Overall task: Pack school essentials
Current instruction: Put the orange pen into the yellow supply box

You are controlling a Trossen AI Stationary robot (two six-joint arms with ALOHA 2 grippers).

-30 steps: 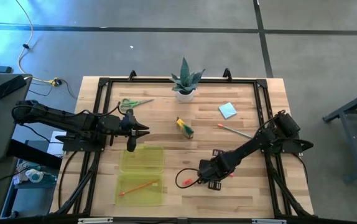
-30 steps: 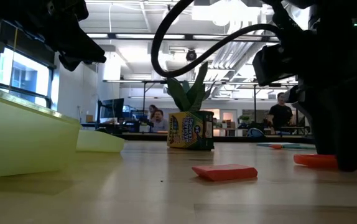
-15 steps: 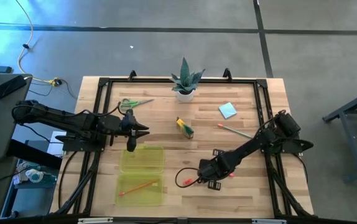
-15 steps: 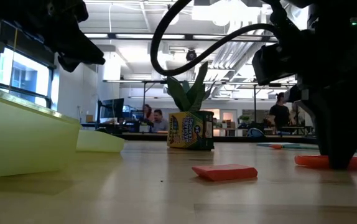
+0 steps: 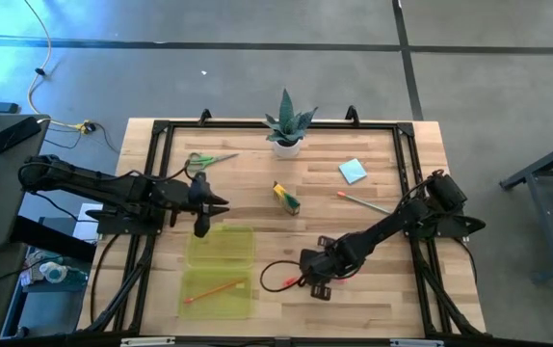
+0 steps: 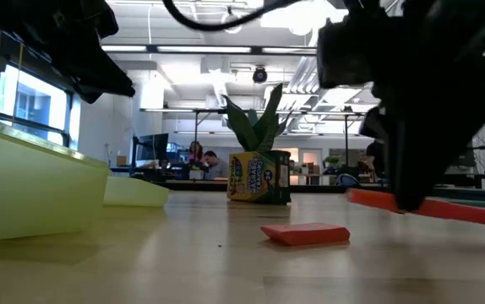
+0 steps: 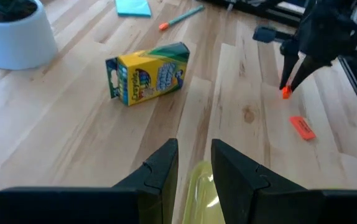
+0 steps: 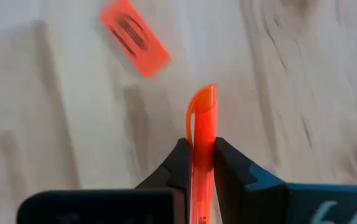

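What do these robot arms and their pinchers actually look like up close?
Both arms are black and slender, built of jointed segments. A loose black cable loops beside the right arm. The left arm looks the same. Each ends in a gripper with two dark, flat, wedge-shaped fingers: left gripper, right gripper.

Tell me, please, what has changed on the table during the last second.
The right gripper closed on the red-orange marker, lifted it off the wood and carried it toward the translucent yellow-green plastic case. The small flat red eraser and the yellow crayon box did not move, and the left gripper above the case sank slightly.
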